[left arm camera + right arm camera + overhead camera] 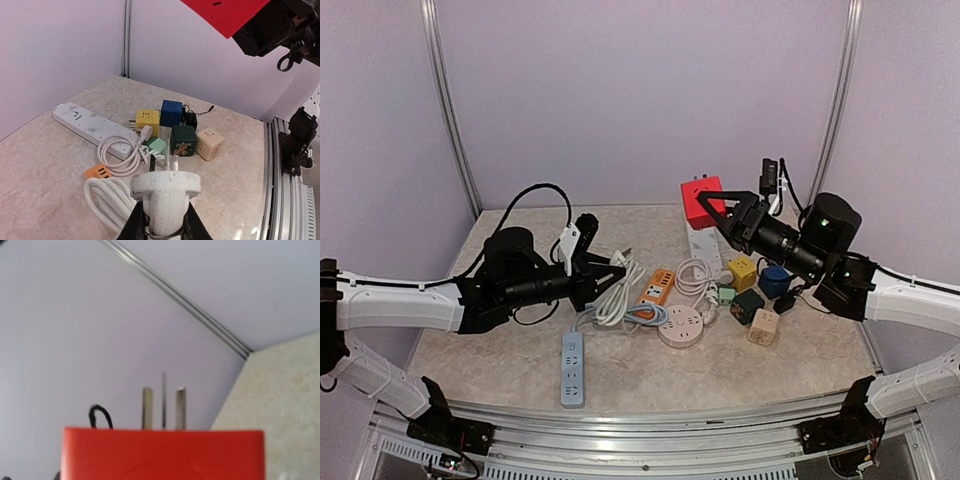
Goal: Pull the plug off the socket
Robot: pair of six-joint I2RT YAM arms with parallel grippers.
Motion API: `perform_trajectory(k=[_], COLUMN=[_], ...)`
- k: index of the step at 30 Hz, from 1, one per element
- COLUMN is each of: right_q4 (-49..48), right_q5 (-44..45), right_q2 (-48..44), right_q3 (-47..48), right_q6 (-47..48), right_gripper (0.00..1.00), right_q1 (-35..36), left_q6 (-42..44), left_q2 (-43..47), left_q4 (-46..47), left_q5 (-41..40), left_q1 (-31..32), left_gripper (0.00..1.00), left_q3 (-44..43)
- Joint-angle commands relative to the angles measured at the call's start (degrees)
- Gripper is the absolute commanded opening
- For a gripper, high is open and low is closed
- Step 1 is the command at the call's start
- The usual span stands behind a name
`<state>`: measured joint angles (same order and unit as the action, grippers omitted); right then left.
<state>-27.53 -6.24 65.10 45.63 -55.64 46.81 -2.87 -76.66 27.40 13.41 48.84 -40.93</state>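
Plug and socket held apart, one in each gripper.
Left gripper (605,271) fingers are clamped on the white plug (165,192), held high above the table with its white cord (611,301) hanging below. Right gripper (713,207) fingers are clamped on the red socket cube (695,192), raised in the air above the white power strip (90,125) at back right. Plug and cube are well apart, not touching. Small coloured cubes (172,131) sit on the table (500,350).
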Motion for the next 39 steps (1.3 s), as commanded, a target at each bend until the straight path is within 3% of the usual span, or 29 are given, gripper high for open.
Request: perform_trajectory(k=[1, 8, 13, 24, 29, 34, 39], right_q4=[-3.46, -0.40, 3.48, 6.52, 6.88, 7.79, 6.62], right_q5=[2.52, 4.07, 5.43, 5.66, 5.16, 5.18, 4.26], right_q2=[-0.59, -0.75, -1.20, -1.03, -0.94, -0.70, -0.51], right_q3=[-0.50, -0.46, -0.13, -2.95, -3.23, -3.25, -4.93], right_q6=[-0.45, 1.71, 4.31, 8.62, 9.35, 10.80, 10.98], right_gripper=[0.00, 0.00, 0.00, 0.00, 0.00, 0.00, 0.00], right_q1=[0.05, 0.09, 0.07, 0.06, 0.15, 0.19, 0.17], left_q6=[-0.91, -1.29, -4.32, -12.22, -12.53, -12.70, -13.48], left_q2=[1.25, 1.43, -0.52, -14.85, -20.18, -23.21, -23.28], left_q4=[1.96, 0.75, -10.17, -23.55, -23.11, -23.93, -23.35], left_q5=[-0.80, -2.56, -5.12, -4.92, -2.74, -3.90, -5.80], left_q1=[-0.04, -0.44, -4.86, -13.13, -14.39, -14.54, -14.82], left_gripper=[0.00, 0.00, 0.00, 0.00, 0.01, 0.17, 0.54], left_q3=[0.01, -0.15, -5.52, -16.02, -18.18, -19.64, -18.49])
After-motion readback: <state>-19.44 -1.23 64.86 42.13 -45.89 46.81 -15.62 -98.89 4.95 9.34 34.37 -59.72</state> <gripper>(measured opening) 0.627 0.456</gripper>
